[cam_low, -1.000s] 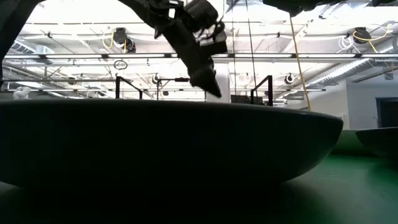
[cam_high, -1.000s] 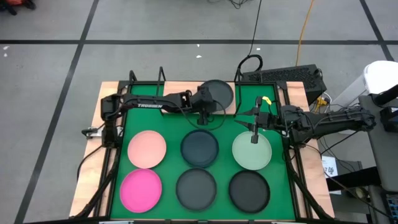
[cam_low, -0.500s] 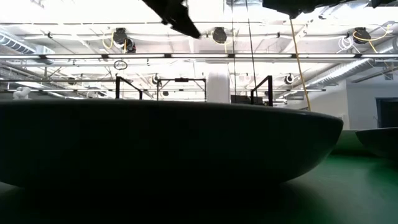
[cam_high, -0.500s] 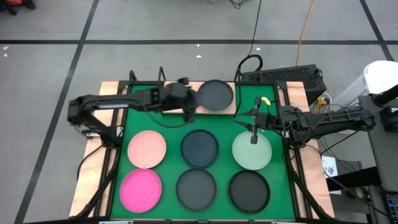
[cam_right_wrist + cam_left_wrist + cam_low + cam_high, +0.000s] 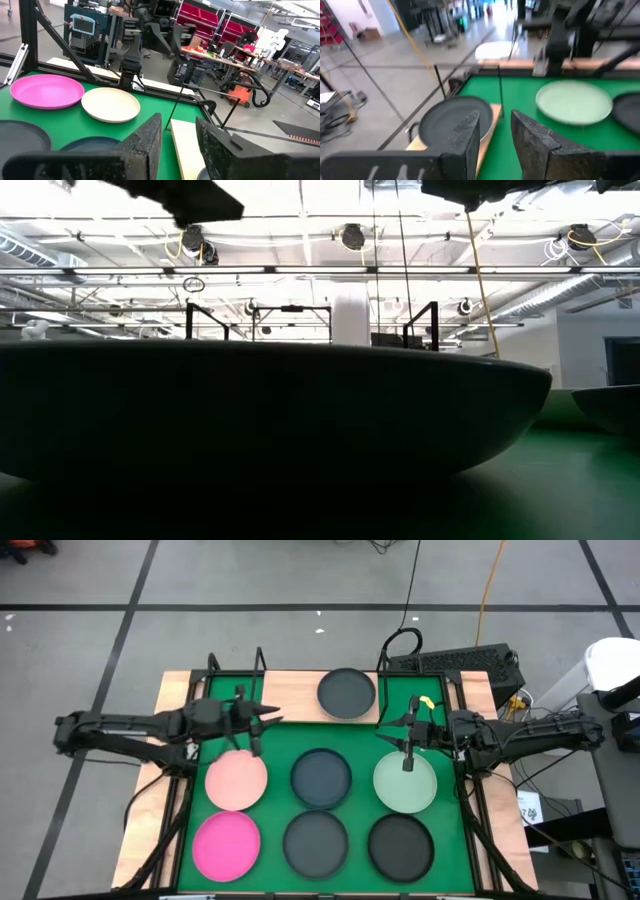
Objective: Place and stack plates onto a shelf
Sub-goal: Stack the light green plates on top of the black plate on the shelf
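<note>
Seven plates show in the high view. One dark plate (image 5: 346,692) rests flat on the light-wood shelf (image 5: 290,700). On the green mat lie the pale pink plate (image 5: 236,780), hot pink plate (image 5: 227,845), pale green plate (image 5: 405,782) and three dark plates (image 5: 321,778) (image 5: 316,843) (image 5: 400,846). The white plate is out of view. My left gripper (image 5: 270,721) is open above the mat, by the pale pink plate's far edge. My right gripper (image 5: 388,732) is open above the pale green plate's far edge. Both are empty.
The shelf's black wire supports (image 5: 440,82) stand beside the dark plate (image 5: 455,125) at the board's corner. A black frame (image 5: 235,665) rises at the table's far edge. In the low view a dark plate (image 5: 270,410) fills the foreground. Bare shelf board lies left of the shelved plate.
My left arm has drawn back from the dark plate on the shelf, swinging toward the table's left edge and a little toward the near edge, and now hovers by the pale pink plate. The dark plate has stayed on the shelf.
</note>
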{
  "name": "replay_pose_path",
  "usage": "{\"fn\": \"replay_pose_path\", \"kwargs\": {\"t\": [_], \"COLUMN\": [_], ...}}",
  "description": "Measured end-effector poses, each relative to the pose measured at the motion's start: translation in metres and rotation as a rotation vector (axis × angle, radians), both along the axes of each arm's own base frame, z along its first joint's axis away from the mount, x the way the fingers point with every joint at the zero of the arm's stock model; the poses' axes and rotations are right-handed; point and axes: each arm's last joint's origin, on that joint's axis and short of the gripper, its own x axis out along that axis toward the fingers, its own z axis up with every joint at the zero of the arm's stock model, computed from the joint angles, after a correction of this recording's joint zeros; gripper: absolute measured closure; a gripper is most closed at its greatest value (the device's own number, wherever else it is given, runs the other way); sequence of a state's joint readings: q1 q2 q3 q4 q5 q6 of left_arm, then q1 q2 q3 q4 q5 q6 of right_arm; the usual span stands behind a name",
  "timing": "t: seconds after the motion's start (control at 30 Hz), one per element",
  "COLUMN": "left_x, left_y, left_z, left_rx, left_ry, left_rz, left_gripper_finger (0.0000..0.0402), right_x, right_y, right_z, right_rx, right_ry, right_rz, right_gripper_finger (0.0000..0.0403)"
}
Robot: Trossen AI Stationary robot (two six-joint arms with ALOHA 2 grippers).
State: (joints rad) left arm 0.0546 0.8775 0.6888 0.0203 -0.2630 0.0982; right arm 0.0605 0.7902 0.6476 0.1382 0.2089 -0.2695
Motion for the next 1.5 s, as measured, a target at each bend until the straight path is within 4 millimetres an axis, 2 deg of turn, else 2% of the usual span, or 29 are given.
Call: {"fn": "replay_pose_path", "kwargs": {"t": [0.2,0.43,0.9,1.23,1.5], "left_x": [-0.026,-0.033,-0.033,-0.034,-0.034], "left_y": [-0.004,-0.004,-0.002,-0.002,-0.003], "left_z": [-0.027,-0.047,-0.048,-0.040,-0.040], "left_rx": [-0.057,-0.071,-0.073,0.043,-0.079], "left_ry": [-0.040,-0.013,-0.017,-0.046,-0.095], "left_rz": [0.020,0.029,0.084,0.057,0.071], "left_gripper_finger": [0.0287,0.0287,0.0287,0.0287,0.0287], "right_x": [0.007,0.020,0.035,0.035,0.039], "right_y": [0.000,-0.006,-0.019,-0.021,-0.019], "right_z": [-0.005,-0.015,-0.032,-0.034,-0.034], "right_rx": [-0.003,-0.007,0.026,0.119,0.195], "right_ry": [0.021,0.072,0.149,0.256,0.406], "right_rz": [-0.001,-0.039,-0.101,-0.130,-0.079], "right_gripper_finger": [0.0298,0.0298,0.0298,0.0298,0.0298]}}
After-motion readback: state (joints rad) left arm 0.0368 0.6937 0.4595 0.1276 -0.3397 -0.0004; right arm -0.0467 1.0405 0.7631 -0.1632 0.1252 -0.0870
